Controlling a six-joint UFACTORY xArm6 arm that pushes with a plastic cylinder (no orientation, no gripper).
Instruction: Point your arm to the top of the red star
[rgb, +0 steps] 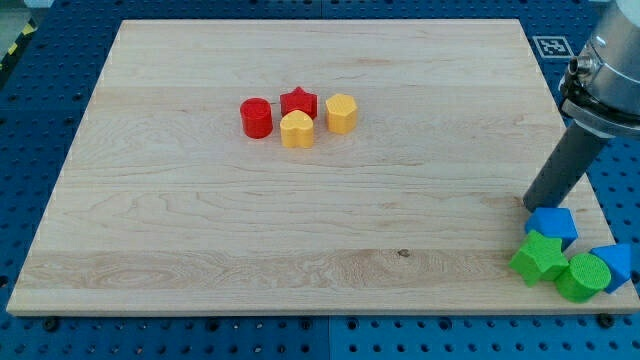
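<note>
The red star (299, 101) lies on the wooden board (200, 220) in the upper middle of the view. It sits in a tight cluster: a red cylinder (257, 117) to its left, a yellow heart-like block (297, 130) just below it, and a yellow hexagonal block (341, 113) to its right. My tip (531, 205) rests at the view's right edge of the board, far to the right of and below the star. The tip is just behind the blue block (553, 225).
A group of blocks lies at the board's bottom right corner: a blue cube, a green star (539, 257), a green cylinder (582, 276) and another blue block (615, 264). The arm's body (605, 70) rises at the view's right edge.
</note>
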